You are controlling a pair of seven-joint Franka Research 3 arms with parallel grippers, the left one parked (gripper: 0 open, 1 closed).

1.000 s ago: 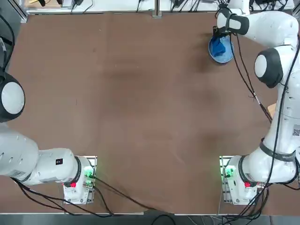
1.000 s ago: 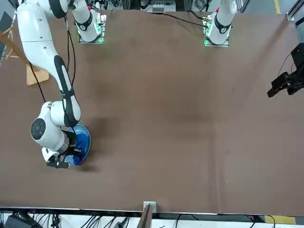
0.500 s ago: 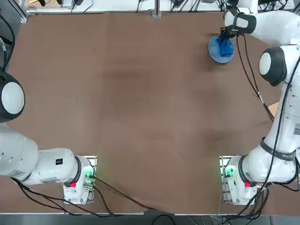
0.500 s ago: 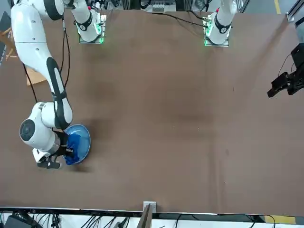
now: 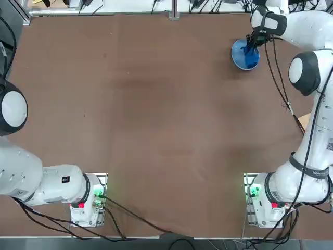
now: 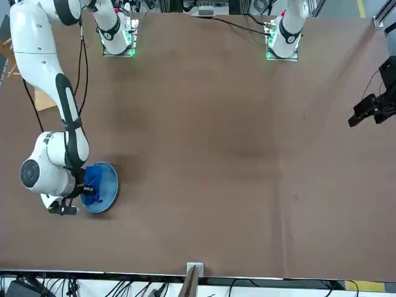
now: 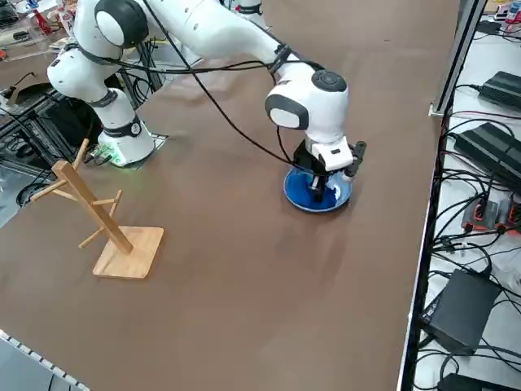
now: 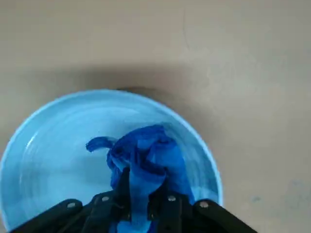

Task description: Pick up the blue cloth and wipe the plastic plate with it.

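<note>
Brown desk [image 7: 244,269], bare over most of its top. Wooden peg stand [image 7: 102,220] on square base, upright, well apart from the pincer [image 7: 319,189]. Black power bricks [image 7: 460,309] and cables beyond the desk edge nearest the pincer.

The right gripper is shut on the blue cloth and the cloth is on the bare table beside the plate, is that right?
Not quite. The right gripper is shut on the cloth, but the cloth sits inside the plate, not on the table beside it. The right wrist view shows this.

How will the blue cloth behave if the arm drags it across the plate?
Probably floppy: the blue cloth bunches in loose folds where the right gripper pinches it with shut jaws. It likely trails and folds rather than pushing flat. The plastic plate looks glossy and light, so it may slide on the table under the wipe.
</note>
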